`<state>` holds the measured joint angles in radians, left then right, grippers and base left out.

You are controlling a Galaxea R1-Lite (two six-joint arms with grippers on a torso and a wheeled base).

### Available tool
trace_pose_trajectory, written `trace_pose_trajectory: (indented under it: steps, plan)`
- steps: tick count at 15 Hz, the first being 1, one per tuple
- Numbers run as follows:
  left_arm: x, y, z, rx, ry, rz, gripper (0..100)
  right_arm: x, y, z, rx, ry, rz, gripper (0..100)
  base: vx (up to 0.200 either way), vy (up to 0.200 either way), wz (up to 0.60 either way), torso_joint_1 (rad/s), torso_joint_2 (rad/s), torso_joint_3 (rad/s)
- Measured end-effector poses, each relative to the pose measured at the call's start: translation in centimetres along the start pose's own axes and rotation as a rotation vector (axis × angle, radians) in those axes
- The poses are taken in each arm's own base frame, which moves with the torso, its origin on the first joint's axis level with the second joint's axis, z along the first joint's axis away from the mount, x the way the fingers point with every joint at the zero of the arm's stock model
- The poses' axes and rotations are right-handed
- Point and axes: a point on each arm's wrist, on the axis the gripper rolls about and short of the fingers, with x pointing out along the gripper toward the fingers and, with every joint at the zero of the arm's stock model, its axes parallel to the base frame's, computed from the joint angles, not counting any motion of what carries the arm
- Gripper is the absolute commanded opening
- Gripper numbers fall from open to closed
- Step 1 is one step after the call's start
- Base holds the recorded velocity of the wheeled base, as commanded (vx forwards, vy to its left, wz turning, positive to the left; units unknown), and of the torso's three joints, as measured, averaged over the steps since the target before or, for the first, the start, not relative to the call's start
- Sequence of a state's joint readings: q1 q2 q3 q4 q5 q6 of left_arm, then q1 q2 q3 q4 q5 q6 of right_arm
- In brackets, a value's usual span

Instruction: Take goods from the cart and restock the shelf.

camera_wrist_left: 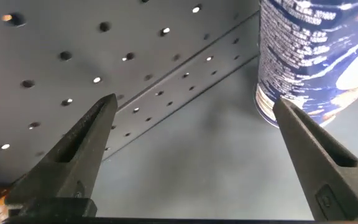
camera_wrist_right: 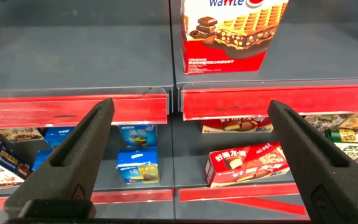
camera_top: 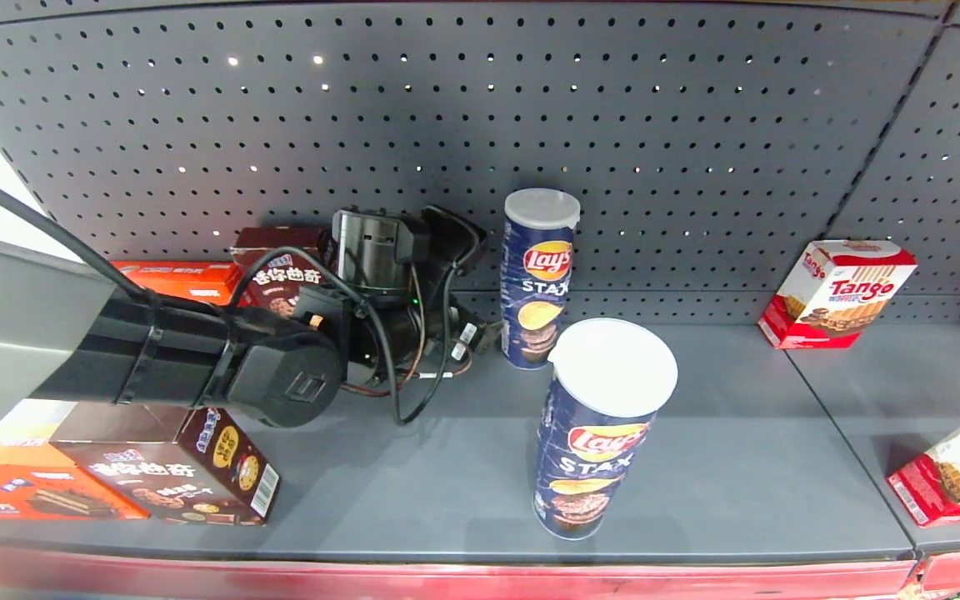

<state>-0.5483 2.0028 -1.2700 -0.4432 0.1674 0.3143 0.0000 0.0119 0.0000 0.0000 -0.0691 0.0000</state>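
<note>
Head view: the rear can [camera_top: 537,279] is set upright on the shelf [camera_top: 738,450], just beside the left gripper [camera_top: 457,242]. Left wrist view: its jaws are spread, empty; placing is judged done, and a clean withdrawal is needed. Right wrist view: the right gripper [camera_wrist_right: 191,104] is held spread, empty.

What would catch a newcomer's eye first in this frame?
Two tall blue chip cans stand upright on the shelf: the front can near its edge, the rear can by the pegboard. The black left arm extends over the shelf, its open left gripper beside the rear can.
</note>
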Motion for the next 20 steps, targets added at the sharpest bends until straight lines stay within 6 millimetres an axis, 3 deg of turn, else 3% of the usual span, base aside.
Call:
trace_pose_trajectory:
  steps: [9,15,20]
  plan:
    - [0.0,-0.6,0.9,-0.003,-0.042,-0.008,100,0.0,0.0,0.0,0.000,0.000,0.000,100,0.000,0.000,0.00,0.000,0.00,0.000]
    - [-3.9,0.7,3.8,-0.032,-0.133,0.102,100,0.0,0.0,0.0,0.000,0.000,0.000,100,0.000,0.000,0.00,0.000,0.00,0.000]
    - [-6.8,1.1,4.3,-0.051,-0.210,0.133,100,0.0,0.0,0.0,-0.012,0.003,0.020,100,0.000,0.000,0.00,0.000,0.00,0.000]
